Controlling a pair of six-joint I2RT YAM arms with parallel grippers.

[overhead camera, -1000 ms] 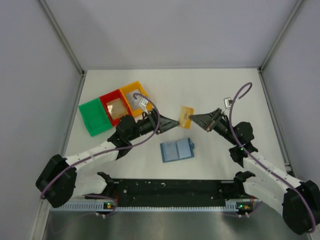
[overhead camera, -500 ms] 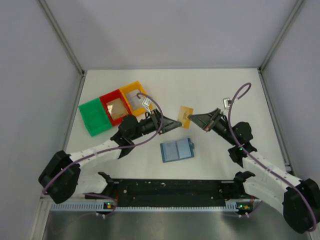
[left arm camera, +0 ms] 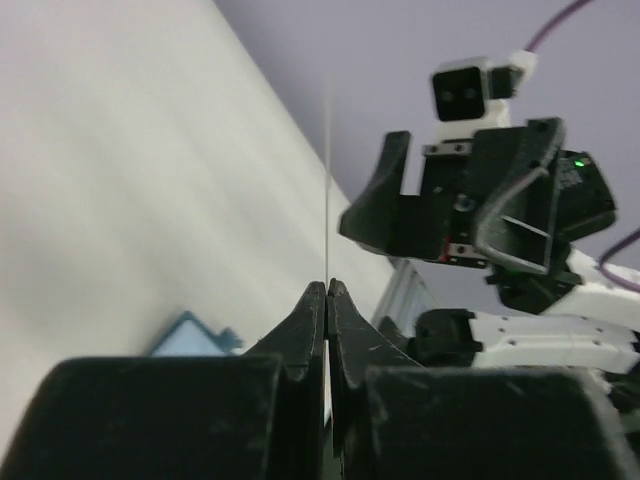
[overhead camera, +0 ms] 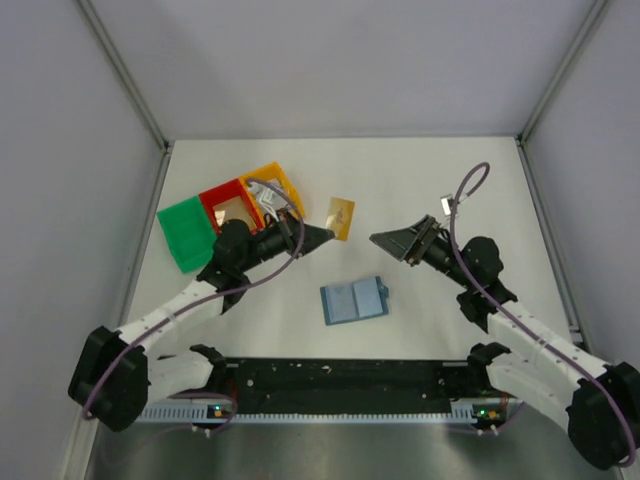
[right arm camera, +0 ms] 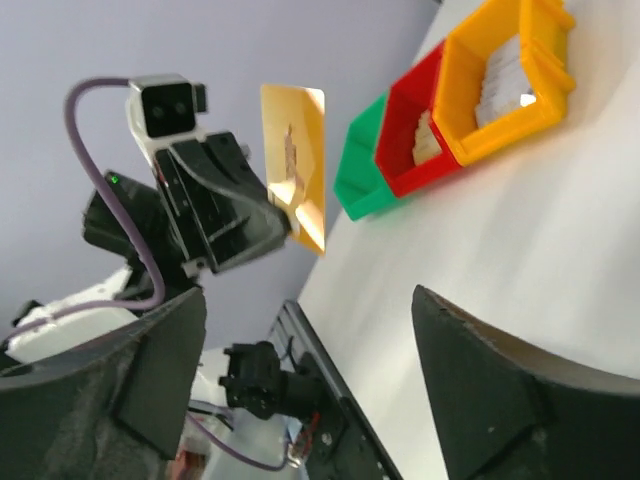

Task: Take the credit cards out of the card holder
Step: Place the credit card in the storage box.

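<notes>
The trays sit left of our outstretched left gripper, which is clamped on a yellow card held off the table. The card holder lies open nearer us, between both hands. Our right gripper gapes, empty, facing the card.

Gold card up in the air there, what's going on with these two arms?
The left gripper is pinching a gold card by its edge, holding it above the table near the yellow tray. The right gripper is open and empty, facing it. The blue card holder lies open on the table between the arms. The yellow tray and red tray each have something flat inside; the green tray looks empty.
</notes>
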